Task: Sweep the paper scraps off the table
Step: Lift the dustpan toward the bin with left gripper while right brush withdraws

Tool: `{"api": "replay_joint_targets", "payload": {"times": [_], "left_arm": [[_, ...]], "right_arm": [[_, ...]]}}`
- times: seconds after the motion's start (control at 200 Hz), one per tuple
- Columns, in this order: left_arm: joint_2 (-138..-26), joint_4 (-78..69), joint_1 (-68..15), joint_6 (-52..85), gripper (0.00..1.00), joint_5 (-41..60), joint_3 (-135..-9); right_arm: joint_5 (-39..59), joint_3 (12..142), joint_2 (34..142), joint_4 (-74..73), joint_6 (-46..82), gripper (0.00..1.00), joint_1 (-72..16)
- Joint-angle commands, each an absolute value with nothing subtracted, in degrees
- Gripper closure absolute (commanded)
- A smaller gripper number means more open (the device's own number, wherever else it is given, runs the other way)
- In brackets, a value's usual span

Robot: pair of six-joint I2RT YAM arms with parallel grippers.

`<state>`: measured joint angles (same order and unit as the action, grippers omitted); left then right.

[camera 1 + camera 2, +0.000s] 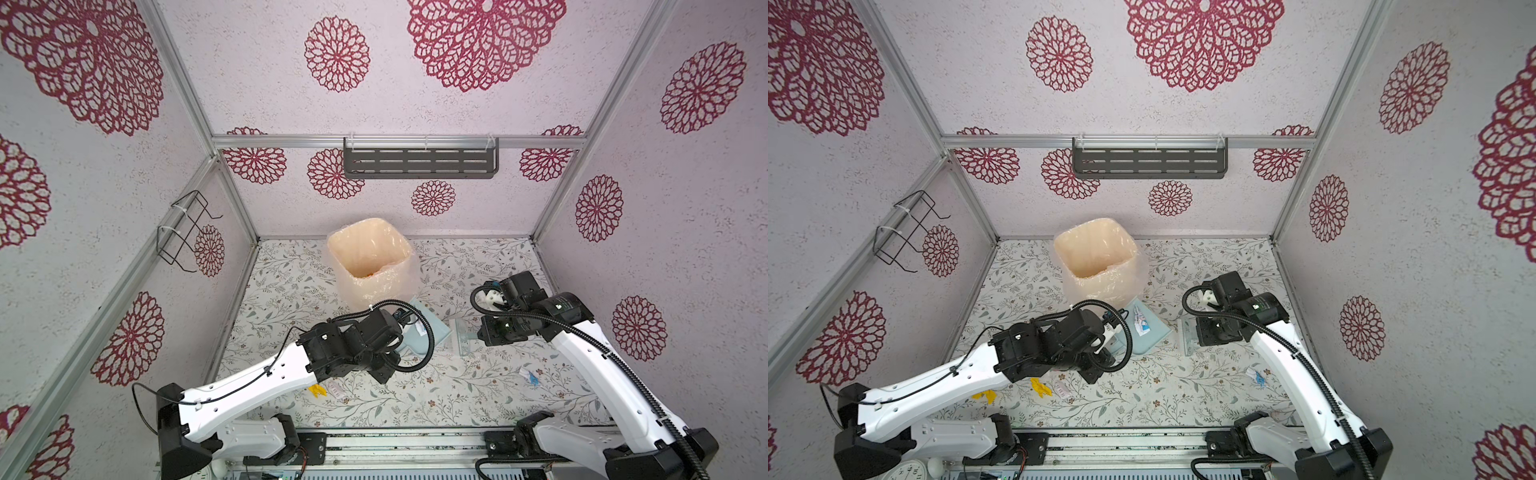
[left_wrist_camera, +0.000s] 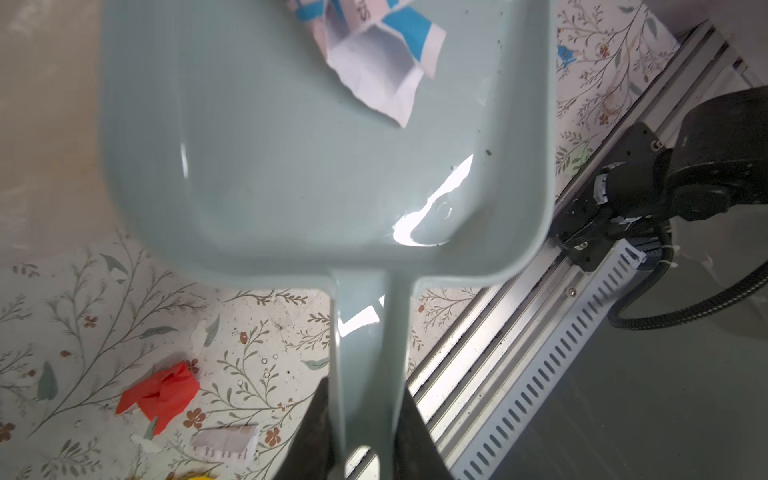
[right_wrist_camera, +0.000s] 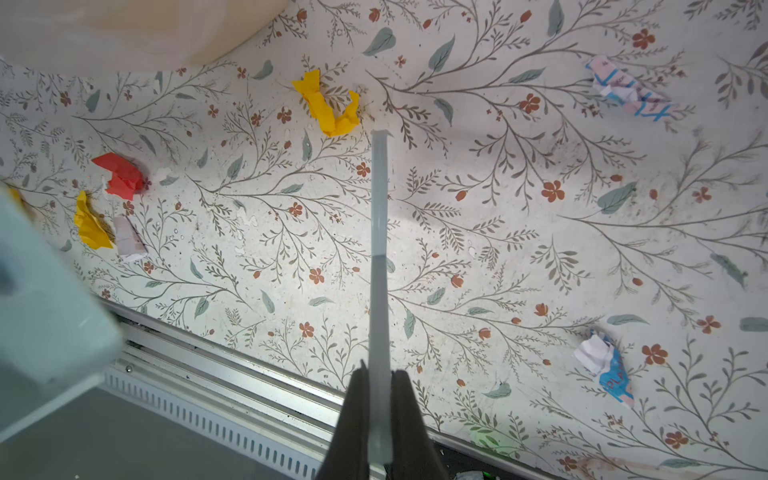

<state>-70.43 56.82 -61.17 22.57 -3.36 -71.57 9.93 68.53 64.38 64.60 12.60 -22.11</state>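
Paper scraps [image 1: 318, 390], small crumpled bits, lie in both top views on the white leaf-printed table [image 1: 457, 399] near its edge along the arms' rail. A yellow one and a white one [image 1: 336, 388] sit toward the left corner, and a blue-marked one [image 1: 528, 374] toward the right. The pale blue-grey plastic dustpan [image 1: 428, 328] is just beside the peach bin lined with clear film [image 1: 376, 222], with the left gripper [image 1: 1108, 334] at its handle. The right gripper [image 1: 478, 334] carries the small pale translucent brush [image 1: 461, 336] near the pan. My worry here is that the pan bumps the light bin or snags its film.

In the left wrist view, the dark fingers [image 2: 311, 432] are clamped on the dustpan's narrow handle. A white scrap with blue print [image 2: 374, 62] rests in the pan toward its open end, far from the handle. A small tilt the wrong way would likely spill it short of the bin, and the slim handle could twist in the grip. A red scrap [image 2: 160, 397] lies on the table below.

In the right wrist view, the jaws are closed tight on the brush, which is seen edge-on. Its far end is near a yellow scrap [image 3: 328, 106]; I cannot tell whether it touches the table. Other scraps lie close to the rail edge, including one with blue marks [image 3: 604, 365]. A stroke toward that edge would probably push them off the table rather than into the pan.
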Motion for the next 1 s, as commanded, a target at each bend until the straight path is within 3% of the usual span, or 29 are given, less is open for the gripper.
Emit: {"api": "replay_joint_targets", "payload": {"times": [0.0, 0.33, 0.761, 0.996], "left_arm": [[-69.9, 64.9, -60.1, 22.9, 1.00, -4.7, -77.4], [-71.2, 79.6, -48.6, 17.8, 1.00, -5.2, -93.7], [-76.2, 84.1, -23.7, 6.5, 1.00, -0.5, -105.4], [-82.6, 85.7, -19.1, 0.7, 1.00, -2.1, -111.8]], "right_arm": [[11.5, 68.9, 62.9, 64.2, 11.9, 1.00, -21.2], [12.6, 69.1, 62.6, 64.1, 11.2, 1.00, -19.6], [14.7, 69.0, 61.3, 64.3, 11.1, 1.00, -18.1], [15.1, 69.0, 60.6, 65.5, 10.0, 1.00, -16.9]]}}
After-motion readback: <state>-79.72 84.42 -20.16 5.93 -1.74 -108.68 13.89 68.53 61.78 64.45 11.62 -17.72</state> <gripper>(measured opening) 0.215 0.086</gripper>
